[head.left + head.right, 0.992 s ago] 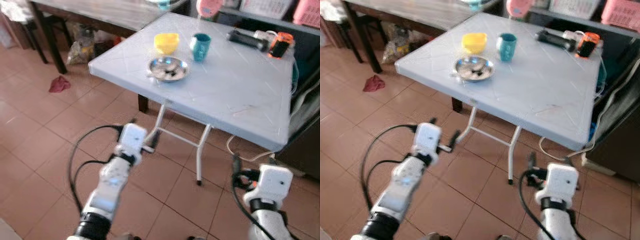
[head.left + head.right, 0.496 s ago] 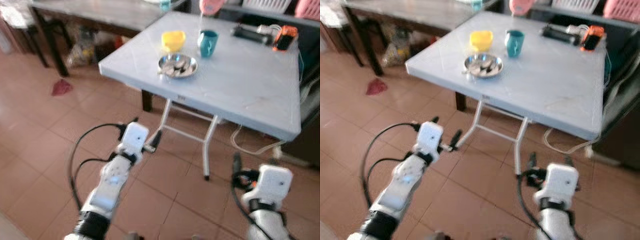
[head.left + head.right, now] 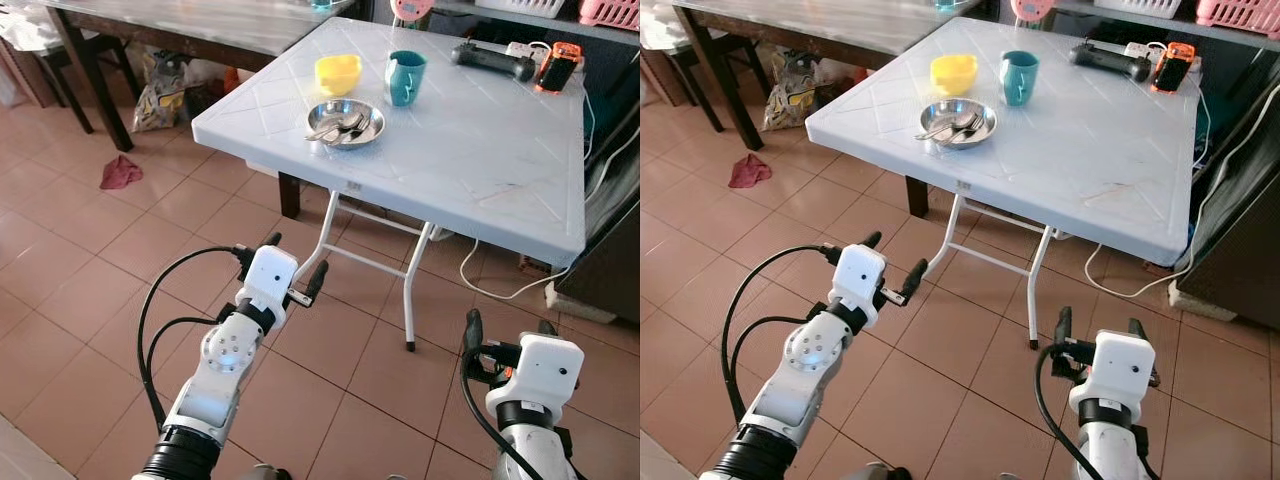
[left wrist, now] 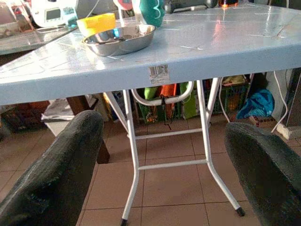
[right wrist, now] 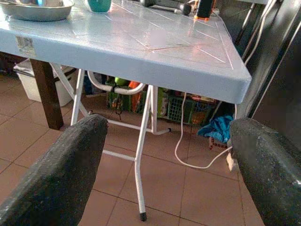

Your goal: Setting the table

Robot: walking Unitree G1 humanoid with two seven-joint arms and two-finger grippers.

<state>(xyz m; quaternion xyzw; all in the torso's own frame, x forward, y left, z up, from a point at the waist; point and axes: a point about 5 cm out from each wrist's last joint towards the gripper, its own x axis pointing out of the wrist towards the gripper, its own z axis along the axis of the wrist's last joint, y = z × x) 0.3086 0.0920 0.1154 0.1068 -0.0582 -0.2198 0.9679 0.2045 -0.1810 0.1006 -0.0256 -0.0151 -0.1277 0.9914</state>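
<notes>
A pale blue folding table (image 3: pixel 480 170) stands ahead of me. Near its far left corner sit a steel plate (image 3: pixel 345 122) holding cutlery, a yellow bowl (image 3: pixel 338 73) and a teal mug (image 3: pixel 405 77). My left gripper (image 3: pixel 295 262) is open at about table-top height in front of the table edge, nothing between its fingers (image 4: pixel 56 174). My right gripper (image 3: pixel 508 335) is open too, at the table's near right side, its fingers (image 5: pixel 61 174) empty. Both grippers are well short of the dishes.
A black remote-like device (image 3: pixel 495 62) and an orange gadget (image 3: pixel 553 66) lie at the table's back right. White cables (image 3: pixel 500 285) trail on the tiled floor under the table. A wooden table (image 3: pixel 180 20) stands at left, with a red rag (image 3: pixel 120 172) on the floor.
The whole view has shifted and sharpened as the camera moved; the table now sits slightly differently in frame. Both grippers hold the same open pose.
</notes>
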